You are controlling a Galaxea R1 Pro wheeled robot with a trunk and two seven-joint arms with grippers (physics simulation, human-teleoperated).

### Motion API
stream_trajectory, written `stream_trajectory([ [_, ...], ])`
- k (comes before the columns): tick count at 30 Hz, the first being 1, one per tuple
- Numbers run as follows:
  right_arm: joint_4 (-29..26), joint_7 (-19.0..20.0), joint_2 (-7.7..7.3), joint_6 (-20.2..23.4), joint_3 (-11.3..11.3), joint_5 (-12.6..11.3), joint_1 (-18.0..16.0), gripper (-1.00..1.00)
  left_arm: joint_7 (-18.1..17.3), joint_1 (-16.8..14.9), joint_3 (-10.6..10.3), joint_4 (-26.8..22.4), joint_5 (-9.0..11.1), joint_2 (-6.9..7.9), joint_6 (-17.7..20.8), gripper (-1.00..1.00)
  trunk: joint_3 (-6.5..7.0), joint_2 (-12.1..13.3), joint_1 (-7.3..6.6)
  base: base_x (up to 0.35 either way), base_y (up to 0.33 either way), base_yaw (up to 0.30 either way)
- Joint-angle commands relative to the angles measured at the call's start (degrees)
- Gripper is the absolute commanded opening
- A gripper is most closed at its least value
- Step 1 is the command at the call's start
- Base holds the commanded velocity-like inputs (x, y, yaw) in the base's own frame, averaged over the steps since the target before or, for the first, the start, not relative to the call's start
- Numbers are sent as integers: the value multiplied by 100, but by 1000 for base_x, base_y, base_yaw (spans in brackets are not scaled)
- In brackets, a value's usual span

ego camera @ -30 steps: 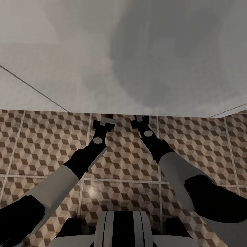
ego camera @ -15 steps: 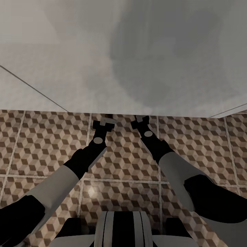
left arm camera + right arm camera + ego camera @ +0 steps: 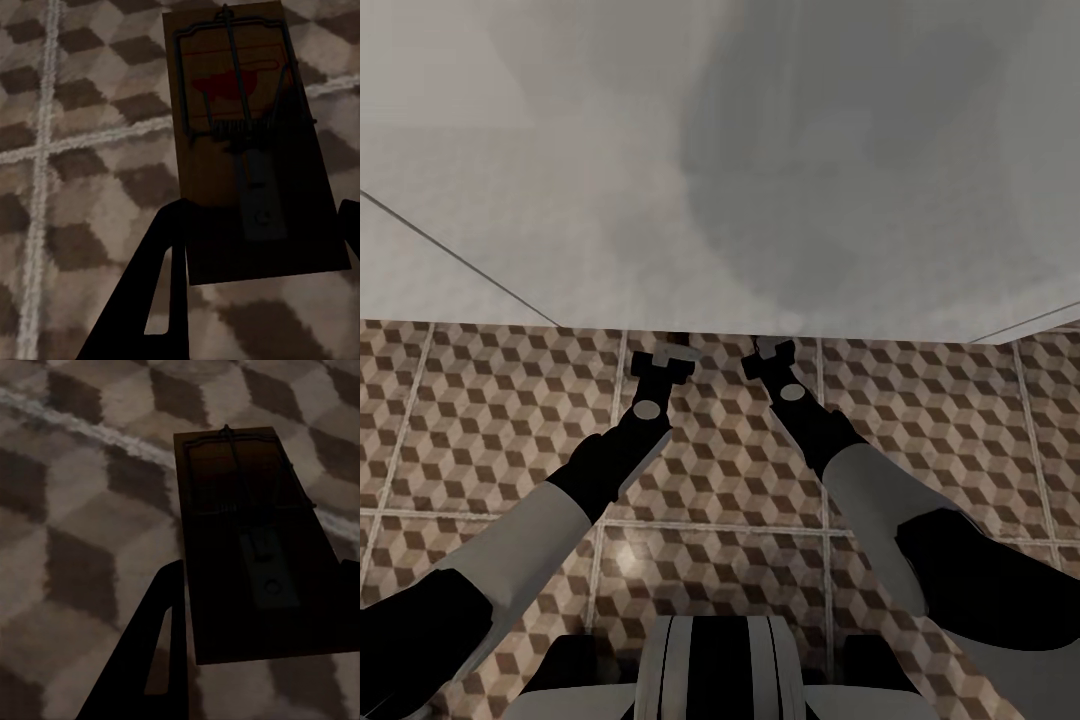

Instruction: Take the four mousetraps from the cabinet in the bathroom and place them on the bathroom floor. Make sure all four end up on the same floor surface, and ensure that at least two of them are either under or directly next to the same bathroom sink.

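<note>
Readable text: none in any view.
Mousetrap (image 3: 240, 135) in the left wrist view: a red mark on the wood, no letters legible.
Mousetrap (image 3: 247, 540) in the right wrist view: too dark to read.

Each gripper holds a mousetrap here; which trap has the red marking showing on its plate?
The mousetrap in the left gripper: that trap shows a red shape on its wood. The right gripper's mousetrap looks uniformly dark, in shadow.
</note>
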Motion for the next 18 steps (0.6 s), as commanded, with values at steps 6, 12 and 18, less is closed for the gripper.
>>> stream_trajectory([
  [6, 9, -48, 0, -5, 21, 42, -4, -100, 46, -1, -24, 0, 23, 4, 28, -100, -3, -1, -1, 0, 0, 0],
  [12, 9, -48, 0, -5, 21, 42, -4, -100, 46, 3, -24, 58, 23, 4, 27, -100, -3, -1, -1, -45, 0, 0],
  [18, 9, -48, 0, -5, 21, 42, -4, -100, 46, 4, -24, 68, 23, -8, 26, -100, -3, -1, -1, -54, 0, 0],
])
